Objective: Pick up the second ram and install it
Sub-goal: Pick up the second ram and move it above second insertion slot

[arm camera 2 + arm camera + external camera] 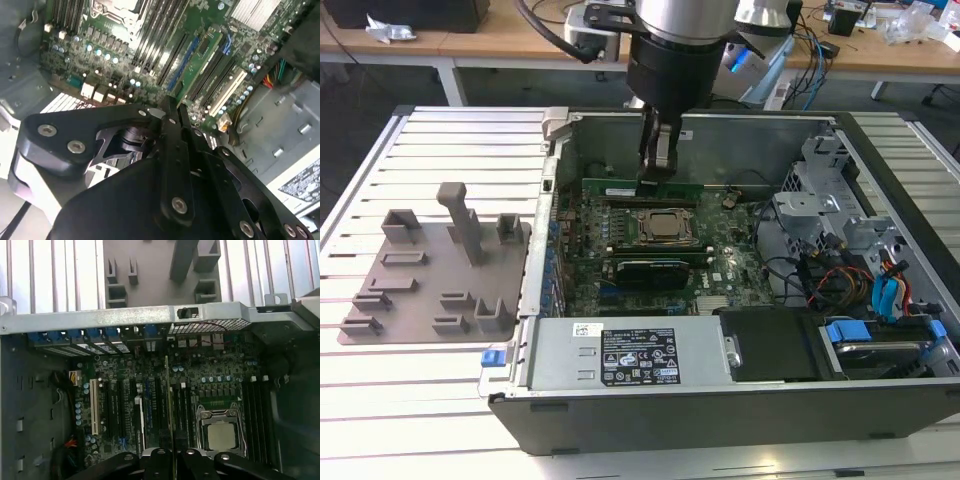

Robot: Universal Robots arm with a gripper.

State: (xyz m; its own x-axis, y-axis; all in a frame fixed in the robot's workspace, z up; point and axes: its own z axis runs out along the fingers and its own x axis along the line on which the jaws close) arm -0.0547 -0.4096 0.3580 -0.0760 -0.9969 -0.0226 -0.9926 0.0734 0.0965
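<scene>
Green and thin, the second ram (615, 188) sits pinched in the gripper (657, 178) in the exterior view. It is high above the board of the open computer case (720, 420). The grey block tray (430, 270) lies outside the case, well apart. In the second wrist view the gripper (175, 107) has its two fingers squeezed close, pointing at the board (80, 60). In the first wrist view the second ram (168, 400) looks like a skinny line standing on its edge. It lines up with the long slots (181, 415), so it could go straight in. It is not pushed in.
</scene>
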